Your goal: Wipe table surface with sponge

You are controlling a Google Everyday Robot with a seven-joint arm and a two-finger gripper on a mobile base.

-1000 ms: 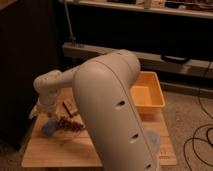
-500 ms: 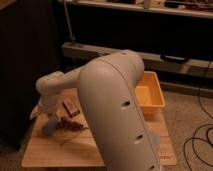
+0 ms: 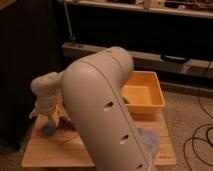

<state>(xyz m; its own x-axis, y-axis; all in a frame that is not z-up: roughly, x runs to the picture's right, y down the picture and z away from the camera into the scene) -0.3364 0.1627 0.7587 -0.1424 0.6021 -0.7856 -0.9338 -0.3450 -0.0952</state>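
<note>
At lower left, gripper hangs spread over sponge; lower squarely, pinch firmly, then sweep along the table.

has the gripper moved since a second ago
No, not noticeably: the gripper sits over the same spot near the left edge of the table surface, just as far from the orange tub.

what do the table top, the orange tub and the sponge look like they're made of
Table surface: looks like wood, light tan with a matte finish. Orange tub: probably plastic, with smooth, evenly coloured, thin moulded walls. Sponge: likely foam, a small dull light-blue block, though its texture can't be made out. The gripper hangs right over it at the table's left end.
</note>
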